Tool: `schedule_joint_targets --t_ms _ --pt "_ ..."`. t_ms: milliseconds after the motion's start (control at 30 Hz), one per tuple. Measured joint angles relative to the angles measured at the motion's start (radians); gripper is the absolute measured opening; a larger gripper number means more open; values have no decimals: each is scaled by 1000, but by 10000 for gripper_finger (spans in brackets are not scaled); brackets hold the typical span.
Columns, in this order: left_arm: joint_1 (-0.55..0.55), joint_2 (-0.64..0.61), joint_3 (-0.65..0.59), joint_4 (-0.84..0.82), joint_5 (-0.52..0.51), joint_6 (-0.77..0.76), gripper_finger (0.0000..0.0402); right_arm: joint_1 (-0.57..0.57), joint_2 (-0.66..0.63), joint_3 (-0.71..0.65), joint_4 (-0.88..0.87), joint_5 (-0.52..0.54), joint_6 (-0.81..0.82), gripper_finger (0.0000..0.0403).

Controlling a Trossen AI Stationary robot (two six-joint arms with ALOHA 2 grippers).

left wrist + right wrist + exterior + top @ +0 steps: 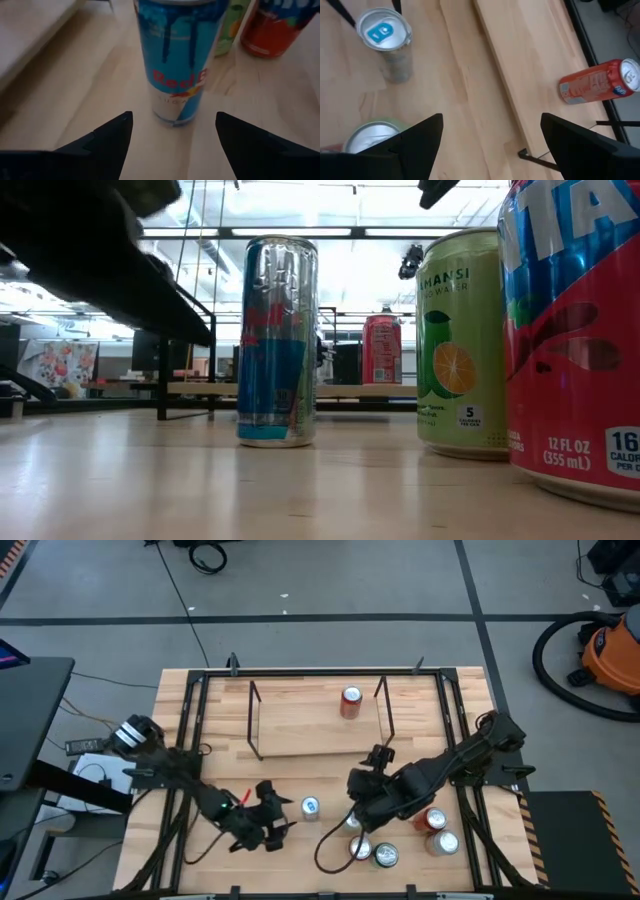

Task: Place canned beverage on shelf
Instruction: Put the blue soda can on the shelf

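Observation:
A slim blue-and-silver can stands upright on the table near its front middle. My left gripper is just to the can's left, low over the table and open; its fingers point at the can without reaching it. My right gripper hovers open to the can's right, higher up, with nothing between its fingers. The shelf stands at the far middle, and a red can stands upright on its light wood deck.
Several more cans stand at the near right: a green one, a red one and silver-topped ones. A black frame edges the table. Bare wood lies between the blue can and the shelf.

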Motion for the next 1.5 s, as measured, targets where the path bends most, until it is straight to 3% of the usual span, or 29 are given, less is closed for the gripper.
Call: schedule_joint_targets --t_ms 233,433,600,767,1000,1133,1333,1500 --pt "66 78 0 126 111 0 326 -5 -11 -73 43 -15 -14 347" --pt "93 133 0 228 127 24 358 -4 -11 -122 118 -36 -47 347" --pt "120 167 0 294 122 54 362 -5 -11 -123 134 -44 -55 347" --pt "124 173 0 324 119 128 329 -6 -10 -123 137 -46 -55 347" --pt "122 172 0 324 133 221 242 -5 -10 -123 213 -59 -97 347" --pt "129 169 1 333 216 287 214 -11 -10 -123 311 -104 -166 347" --pt "157 167 4 342 390 415 228 -43 -10 -123 479 -238 -295 347" --pt "197 166 5 342 570 541 235 -71 -10 -123 506 -265 -317 347"
